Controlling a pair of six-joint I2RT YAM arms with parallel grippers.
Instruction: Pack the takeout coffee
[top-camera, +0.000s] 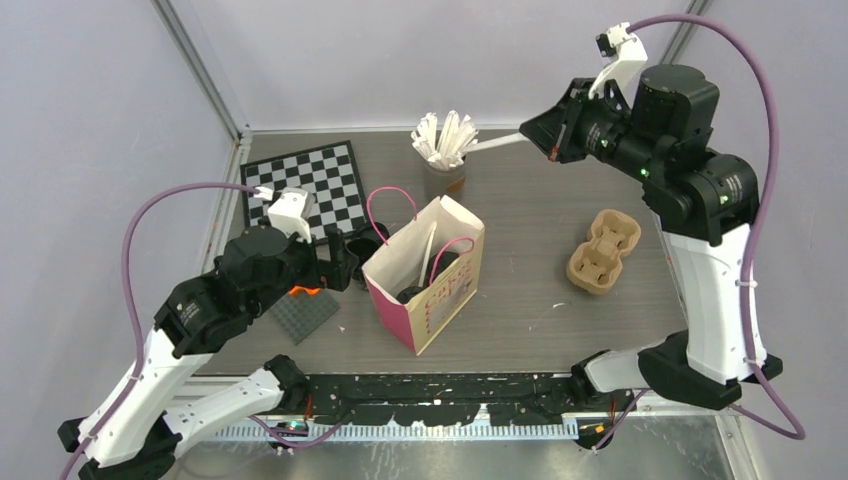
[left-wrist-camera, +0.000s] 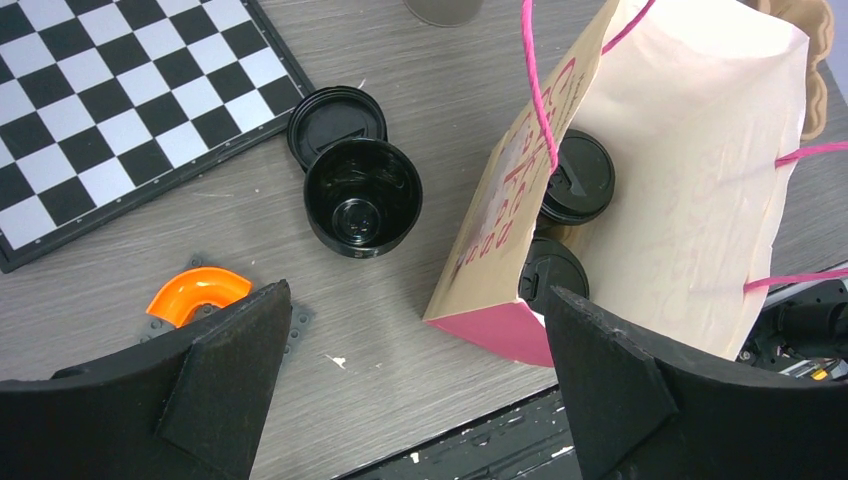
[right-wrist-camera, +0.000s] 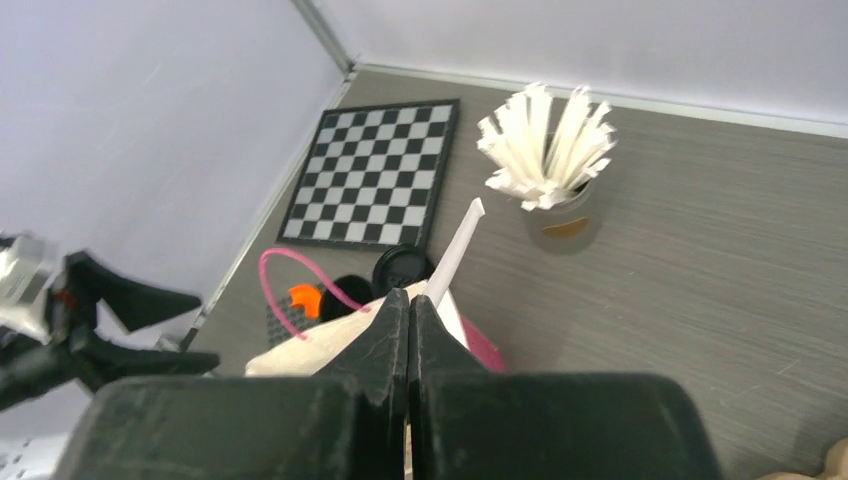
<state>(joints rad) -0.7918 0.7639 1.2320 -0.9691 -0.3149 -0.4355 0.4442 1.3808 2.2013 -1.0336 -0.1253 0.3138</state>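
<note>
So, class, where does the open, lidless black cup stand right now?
In the left wrist view the open cup stands on the left part of the table, between the chessboard and the pink bag, right beside a loose black lid.

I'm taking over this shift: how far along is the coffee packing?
Done: two lidded cups sit inside the pink bag. In hand: the right gripper is shut on a white wrapped stick; the left gripper is open and empty. Left: one open cup and its loose lid sit on the table beside the bag.

Bagged cups (left-wrist-camera: 575, 175) half hidden by bag wall (left-wrist-camera: 500, 210); stick cup (left-wrist-camera: 440, 8) cropped.
</note>
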